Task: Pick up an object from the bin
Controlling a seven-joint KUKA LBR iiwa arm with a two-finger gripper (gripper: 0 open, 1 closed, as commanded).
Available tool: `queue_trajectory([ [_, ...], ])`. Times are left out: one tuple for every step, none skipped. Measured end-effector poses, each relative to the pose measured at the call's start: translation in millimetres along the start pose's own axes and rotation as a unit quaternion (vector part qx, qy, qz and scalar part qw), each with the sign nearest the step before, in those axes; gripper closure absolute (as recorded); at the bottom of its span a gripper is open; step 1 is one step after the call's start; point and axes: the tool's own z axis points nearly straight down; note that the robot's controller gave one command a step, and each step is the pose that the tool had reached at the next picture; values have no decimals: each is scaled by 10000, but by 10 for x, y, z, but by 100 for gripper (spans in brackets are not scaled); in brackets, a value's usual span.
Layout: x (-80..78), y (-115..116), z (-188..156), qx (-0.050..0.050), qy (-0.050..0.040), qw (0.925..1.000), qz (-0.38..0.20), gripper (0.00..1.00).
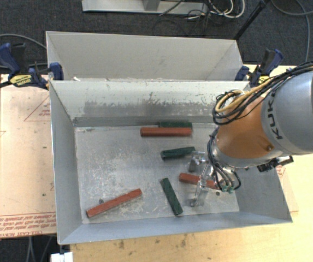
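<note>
Just beside pincer (201,190), green bar (171,196) (slanted).

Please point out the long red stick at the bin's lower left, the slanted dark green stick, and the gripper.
long red stick (114,202), camera view, middle of its length.
slanted dark green stick (171,197), camera view, its middle.
gripper (200,193), camera view, its lower tip.

The gripper (202,182) is low in the lower right of the bin (63,146), right at a short red stick (188,177). A dark green stick (171,196) lies just to its left and another green stick (178,153) above it. A red-and-green pair (166,129) lies near the back wall. A long red stick (114,202) lies at lower left.
</note>
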Motion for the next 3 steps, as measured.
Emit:
queue_trajectory([
  [-4,5,-2,-1,-22,10000,-6,0],
  [-8,9,-4,1,-27,10000,-10,0],
  [-11,13,-5,1,-25,10000,-16,0],
])
